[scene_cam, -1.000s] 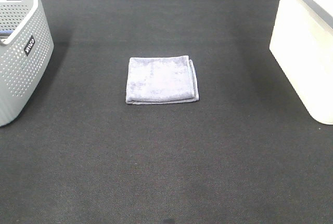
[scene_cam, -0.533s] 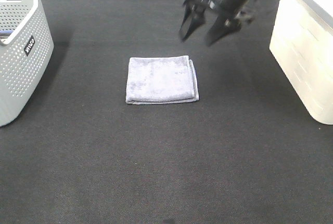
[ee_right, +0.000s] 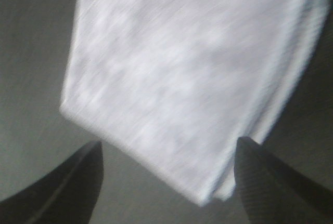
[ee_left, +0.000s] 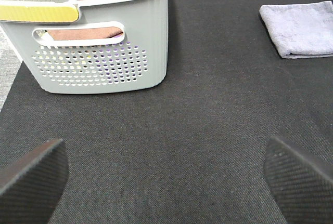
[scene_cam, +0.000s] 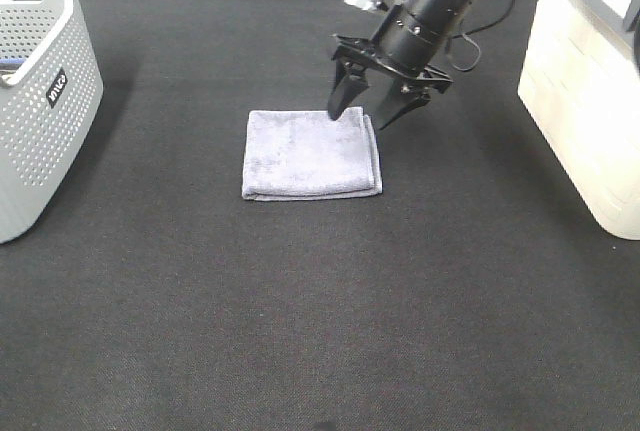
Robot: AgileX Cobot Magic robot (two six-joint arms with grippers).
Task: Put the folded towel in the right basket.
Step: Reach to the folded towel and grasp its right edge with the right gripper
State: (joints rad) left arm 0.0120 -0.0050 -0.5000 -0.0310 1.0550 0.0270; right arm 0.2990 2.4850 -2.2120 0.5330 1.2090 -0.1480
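The folded towel [scene_cam: 311, 153], a pale lavender-grey square, lies flat on the black mat in the middle; it also shows in the left wrist view [ee_left: 302, 28] and, blurred, in the right wrist view [ee_right: 187, 73]. My right gripper [scene_cam: 362, 114] is open, its jaws spread over the towel's far right corner, just above it. The right basket [scene_cam: 590, 91], a plain white bin, stands at the right edge. My left gripper [ee_left: 164, 174] is open and empty, high over the mat near the grey basket; it is out of the exterior view.
A grey perforated basket [scene_cam: 40, 91] with a black label stands at the left edge; the left wrist view shows it [ee_left: 99, 52] holding brown, blue and black items. Black mat [scene_cam: 320, 311] covers the table.
My right arm came in from the far right top and moved down and left; its open gripper now hovers at the towel's far right corner. The towel has not moved.
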